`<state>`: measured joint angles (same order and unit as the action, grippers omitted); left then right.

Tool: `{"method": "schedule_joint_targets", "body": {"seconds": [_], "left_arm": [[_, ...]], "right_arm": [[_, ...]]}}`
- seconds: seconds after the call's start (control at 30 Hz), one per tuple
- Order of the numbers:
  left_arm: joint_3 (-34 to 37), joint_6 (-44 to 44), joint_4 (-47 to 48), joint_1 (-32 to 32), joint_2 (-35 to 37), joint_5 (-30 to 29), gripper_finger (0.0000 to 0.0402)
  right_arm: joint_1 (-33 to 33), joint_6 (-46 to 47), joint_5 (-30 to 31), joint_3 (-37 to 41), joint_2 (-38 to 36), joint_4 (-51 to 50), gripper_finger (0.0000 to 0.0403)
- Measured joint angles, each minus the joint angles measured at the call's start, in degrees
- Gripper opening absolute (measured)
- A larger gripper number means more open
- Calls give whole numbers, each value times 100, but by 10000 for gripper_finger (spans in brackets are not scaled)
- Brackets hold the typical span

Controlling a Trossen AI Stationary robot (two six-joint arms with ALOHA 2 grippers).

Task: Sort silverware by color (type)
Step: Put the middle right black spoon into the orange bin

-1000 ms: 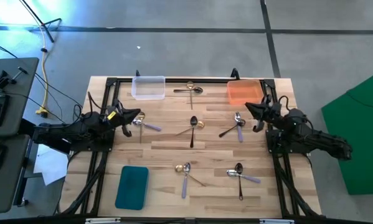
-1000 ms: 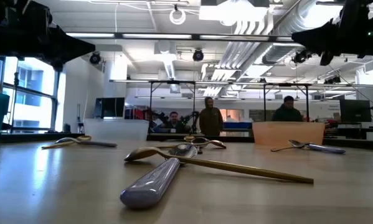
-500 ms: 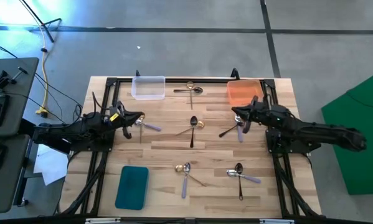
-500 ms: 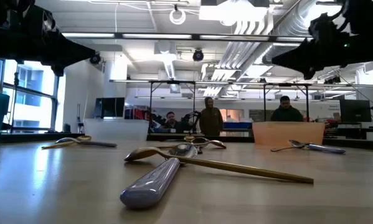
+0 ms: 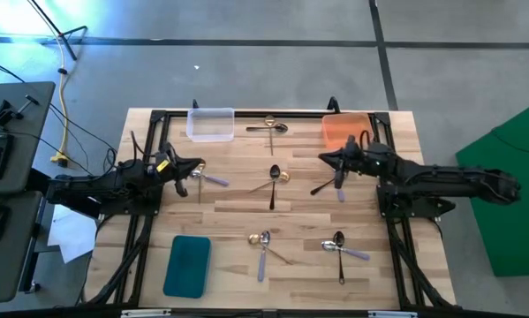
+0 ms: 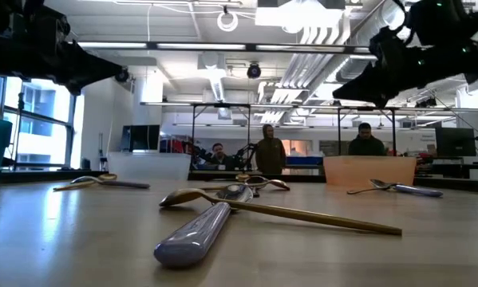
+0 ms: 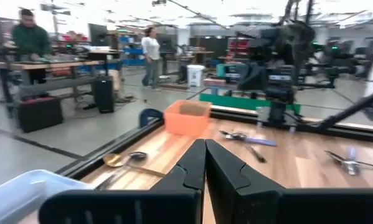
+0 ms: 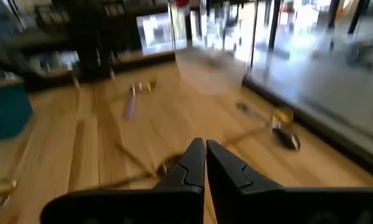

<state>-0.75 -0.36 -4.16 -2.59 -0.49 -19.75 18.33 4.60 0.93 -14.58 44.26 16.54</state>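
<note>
Lilac-handled spoon [image 6: 195, 233] crossing gold spoon [image 6: 286, 212] up front, orange tray [image 6: 369, 171] behind (people beyond), dark arms overhead

**Two dark arms, matte black from base to fingertip**

Both arms are built of black, boxy segments joined by rounded joint housings. The left arm [image 5: 114, 184] carries a small yellow marking near its wrist, and thin black cables loop along its upper side. The right arm [image 5: 441, 181] looks the same in colour and build, with a cable arching over its wrist and small green lights glowing on the housing in the low view. The fingers [image 7: 226, 177] are flat black plastic wedges, tapering to blunt tips, with a stepped notch along their inner edges.
</note>
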Motion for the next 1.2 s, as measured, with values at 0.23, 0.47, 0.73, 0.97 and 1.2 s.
{"method": "schedule_joint_targets", "body": {"seconds": [0.23, 0.47, 0.73, 0.97, 1.2], "left_arm": [[0, -244, 37, 0, 0, 323, 3], [2, -172, 137, 0, -73, 438, 3], [2, 103, 141, 0, -363, 440, 3], [2, 300, 134, 0, -574, 419, 3], [2, 499, 116, 0, -612, 344, 3]], "right_arm": [[0, -79, -284, -1456, 613, -2566, 80], [0, -517, -338, -2758, 1810, -4707, 173], [0, -1593, -98, -3449, 3482, -6389, 183], [15, -2111, 37, -3496, 4386, -6407, 183], [0, -2337, 40, -3496, 4943, -6363, 155]]}}
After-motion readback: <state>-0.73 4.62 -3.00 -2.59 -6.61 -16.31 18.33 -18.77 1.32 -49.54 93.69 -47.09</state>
